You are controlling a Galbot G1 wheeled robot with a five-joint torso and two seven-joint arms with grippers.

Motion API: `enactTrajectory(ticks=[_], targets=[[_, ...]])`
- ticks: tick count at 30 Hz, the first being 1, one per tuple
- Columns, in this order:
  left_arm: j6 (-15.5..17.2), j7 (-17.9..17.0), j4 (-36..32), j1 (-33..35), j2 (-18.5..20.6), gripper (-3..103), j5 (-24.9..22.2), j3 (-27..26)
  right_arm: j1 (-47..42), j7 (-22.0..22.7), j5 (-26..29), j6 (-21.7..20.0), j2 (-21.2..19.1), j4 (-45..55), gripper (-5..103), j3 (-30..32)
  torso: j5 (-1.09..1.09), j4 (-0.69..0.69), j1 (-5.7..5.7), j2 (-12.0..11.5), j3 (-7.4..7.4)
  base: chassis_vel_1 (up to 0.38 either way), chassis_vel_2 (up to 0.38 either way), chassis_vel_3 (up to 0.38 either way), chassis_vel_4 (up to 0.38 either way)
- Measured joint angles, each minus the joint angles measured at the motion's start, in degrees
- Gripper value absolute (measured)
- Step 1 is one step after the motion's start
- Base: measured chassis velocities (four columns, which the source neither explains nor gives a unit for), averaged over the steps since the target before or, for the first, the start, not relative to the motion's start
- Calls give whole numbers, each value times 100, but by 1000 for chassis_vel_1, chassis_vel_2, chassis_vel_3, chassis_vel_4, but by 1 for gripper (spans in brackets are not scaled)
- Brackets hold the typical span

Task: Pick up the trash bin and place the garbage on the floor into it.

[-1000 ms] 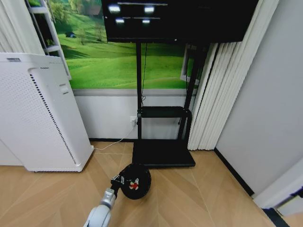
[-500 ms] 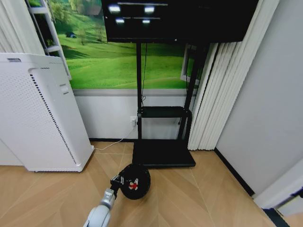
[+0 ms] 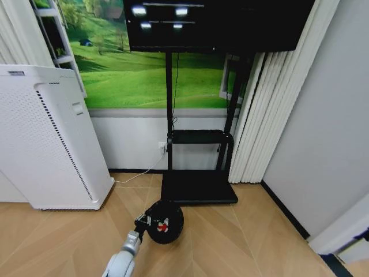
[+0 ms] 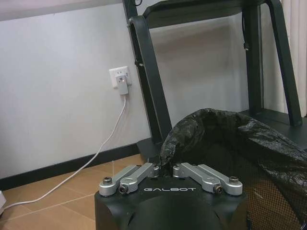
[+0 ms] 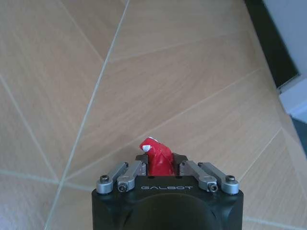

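Black trash bin [image 3: 164,221] sat on the wood floor [image 3: 242,242] just in front of the TV stand base [image 3: 198,188], lined w/ a black plastic bag [image 4: 230,139]; from the head cam I saw red-and-white bits of garbage [image 3: 163,225] inside it. My left gripper [image 3: 144,221] was at the bin's rim on my left side, arm reaching fwd from below; on the left wrist cam its fingers were closed in tight on the bag-covered rim [image 4: 165,148], so it had hold of the bin. Right gripper [image 5: 162,160] hung over bare floor, per the right wrist cam, jaws pinched on a crumpled red wrapper [image 5: 156,158] w/ a white tip sticking out past the fingers. Whether that floor patch was near the bin I couldn't tell. Further out: white perforated appliance [image 3: 46,138] stood well to the left against the wall, a white cable [image 4: 96,158] ran from a wall socket [image 4: 120,76] down to the floor, pleated curtains [image 3: 265,104] hung on the right, and a dark TV screen [image 3: 219,23] sat up top over a green landscape mural [image 3: 132,69].
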Motion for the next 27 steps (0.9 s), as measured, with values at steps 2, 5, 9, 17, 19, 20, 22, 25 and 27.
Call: enactTrajectory(ticks=[2, 5, 9, 17, 19, 20, 22, 25, 27], targets=[[-1, -1, 0, -3, -12, 7, 5, 22, -41, -6, -2, 22, -38, 76, 24, 73, -2, 0, 0, 0, 0, 0, 0, 0, 0], [-1, -4, -5, -3, -29, 7, 24, 71, -102, -46, -8, 98, -137, 127, 18, 244, -4, 0, 0, 0, 0, 0, 0, 0, 0], [-3, -5, -9, 1, -41, 7, 43, 120, -230, -115, -84, 256, -191, 308, 16, 517, -5, -1, 0, 0, 0, 0, 0, 0, 0], [-8, -17, -25, -60, -78, 7, 89, 369, -425, -276, -460, 676, -158, 1140, 16, 1012, -6, 0, 0, 0, 0, 0, 0, 0, 0], [12, -34, -60, -95, -92, 7, 80, 492, -490, -545, -549, 1035, -148, 1436, 16, 1145, -6, 0, 0, 0, 0, 0, 0, 0, 0], [12, -34, -60, -95, -92, 7, 80, 492, -490, -545, -549, 1035, -148, 1436, 16, 1145, -6, 0, 0, 0, 0, 0, 0, 0, 0], [18, -41, -61, -152, -109, 7, 87, 596, -579, -1037, -524, 1513, -147, 1687, 16, 1257, -7, -1, 0, 0, 0, 0, 0, 0, 0], [18, -44, -52, -220, -123, 7, 96, 704, -625, -1596, -390, 2052, -135, 1871, 16, 1331, -6, -1, 0, 0, 0, 0, 0, 0, 0], [21, -46, -40, -263, -129, 7, 98, 781, -638, -1836, -286, 2256, -124, 1965, 16, 1361, -7, -1, 0, 0, 0, 0, 0, 0, 0]])
